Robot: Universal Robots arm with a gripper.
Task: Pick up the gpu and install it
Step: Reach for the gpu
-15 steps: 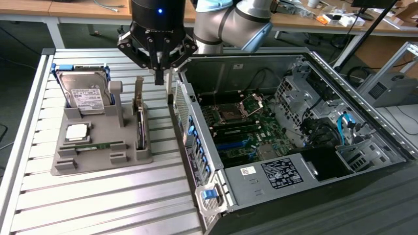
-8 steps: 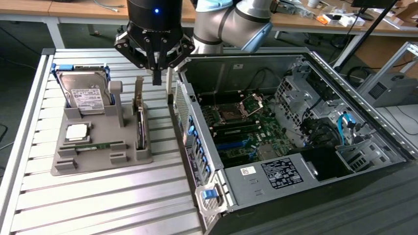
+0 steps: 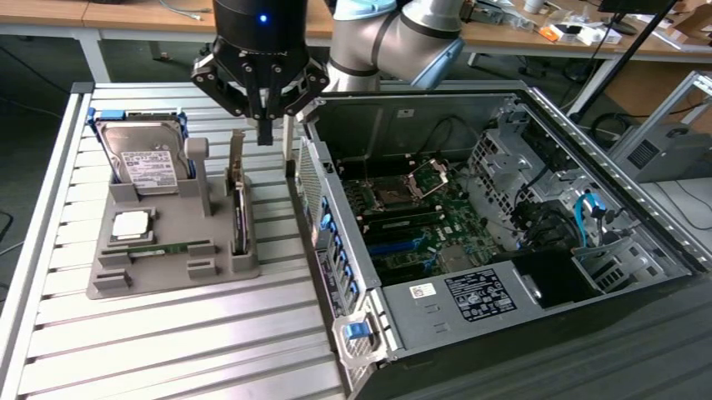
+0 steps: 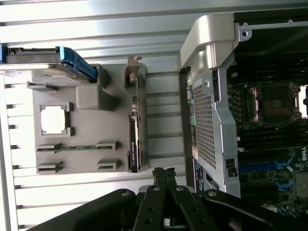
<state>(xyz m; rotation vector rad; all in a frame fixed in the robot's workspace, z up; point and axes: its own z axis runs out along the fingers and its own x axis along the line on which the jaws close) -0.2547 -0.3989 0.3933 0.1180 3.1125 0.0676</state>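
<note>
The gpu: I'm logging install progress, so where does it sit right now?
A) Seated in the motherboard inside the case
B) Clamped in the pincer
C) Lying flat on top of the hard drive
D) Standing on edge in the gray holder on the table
D: the gpu stands on its edge in a slot of the gray holder, while the shut pincer hangs empty nearby.

Probably a robotics lab: open computer case, aluminium bench, cluttered desks.
</note>
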